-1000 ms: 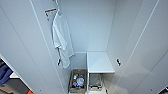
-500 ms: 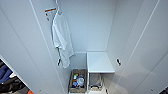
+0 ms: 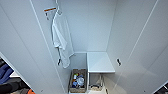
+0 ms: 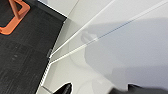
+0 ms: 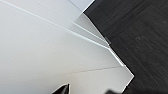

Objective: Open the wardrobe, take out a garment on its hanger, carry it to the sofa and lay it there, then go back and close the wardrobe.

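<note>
Wardrobe [image 3: 100,30] standing open, both doors swung wide. At its left wall, a white shirt [image 3: 61,40] hangs on a hanger. On the wardrobe floor, a basket [image 3: 78,81] of small items; beside it, a white shelf [image 3: 100,62]. Both grippers are open.

A: What sort of place is this?
B: Indoor room, a bedroom or dressing corner. An open white wardrobe [image 3: 100,30] with a white shirt [image 3: 61,40] hanging inside.
A: Other signs?
B: A white shelf [image 3: 100,62] low inside it, and a basket [image 3: 77,81] of small household items beside it at the bottom. Dark carpet [image 4: 22,55] underfoot, with an orange frame [image 4: 15,15] standing on it. Whether home or showroom, can't tell.
</note>
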Motion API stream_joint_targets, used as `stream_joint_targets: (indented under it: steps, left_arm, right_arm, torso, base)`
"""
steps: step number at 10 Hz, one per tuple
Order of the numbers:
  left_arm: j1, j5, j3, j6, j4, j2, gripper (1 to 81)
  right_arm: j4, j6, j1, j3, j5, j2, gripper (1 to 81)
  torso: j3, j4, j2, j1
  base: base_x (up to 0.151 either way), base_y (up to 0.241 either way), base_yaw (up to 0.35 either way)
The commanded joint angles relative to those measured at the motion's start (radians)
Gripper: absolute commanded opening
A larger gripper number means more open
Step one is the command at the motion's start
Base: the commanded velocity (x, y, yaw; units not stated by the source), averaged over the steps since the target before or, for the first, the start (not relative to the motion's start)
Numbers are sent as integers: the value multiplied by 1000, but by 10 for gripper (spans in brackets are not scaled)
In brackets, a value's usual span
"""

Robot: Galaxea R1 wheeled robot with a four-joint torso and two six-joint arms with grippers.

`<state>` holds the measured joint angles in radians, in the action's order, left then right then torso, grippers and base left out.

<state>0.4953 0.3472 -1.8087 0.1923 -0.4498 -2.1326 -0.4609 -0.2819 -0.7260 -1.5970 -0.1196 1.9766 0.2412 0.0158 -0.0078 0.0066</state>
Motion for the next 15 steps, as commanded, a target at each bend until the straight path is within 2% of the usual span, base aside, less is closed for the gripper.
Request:
stream_joint_targets:
  steps: [1,4,7,9,10,12,14,15]
  left_arm:
    - [-41,73,29,-7,-50,-110,811]
    - [15,56,25,-10,-43,-228,811]
    - [107,38,5,-39,-41,-300,811]
    - [229,12,-18,-124,-41,-340,811]
    - [321,-1,-31,-191,-41,-357,811]
    - [502,-48,-99,-377,-44,-400,811]
    - [634,-96,-213,-476,-46,-467,811]
    - [682,-97,-278,-493,-44,-507,811]
  right_arm:
    - [-35,17,6,197,32,29,811]
    - [-27,18,-57,250,123,133,811]
    - [-24,20,-73,156,162,350,811]
    - [4,26,-68,15,164,513,811]
    - [14,26,-59,-43,164,567,811]
    - [34,26,-63,-158,147,635,811]
    - [118,29,-146,-263,109,662,811]
    - [169,29,-212,-309,104,670,811]
  torso:
    - [0,0,0,0]
    - [0,0,0,1]
    - [0,0,0,1]
    - [0,0,0,1]
    - [0,0,0,1]
    - [0,0,0,1]
    - [0,0,0,1]
    - [0,0,0,1]
  base:
    - [0,0,0]
    - [0,0,0]
    - [0,0,0]
    - [0,0,0]
    - [0,0,0]
    - [0,0,0]
    - [0,0,0]
    - [0,0,0]
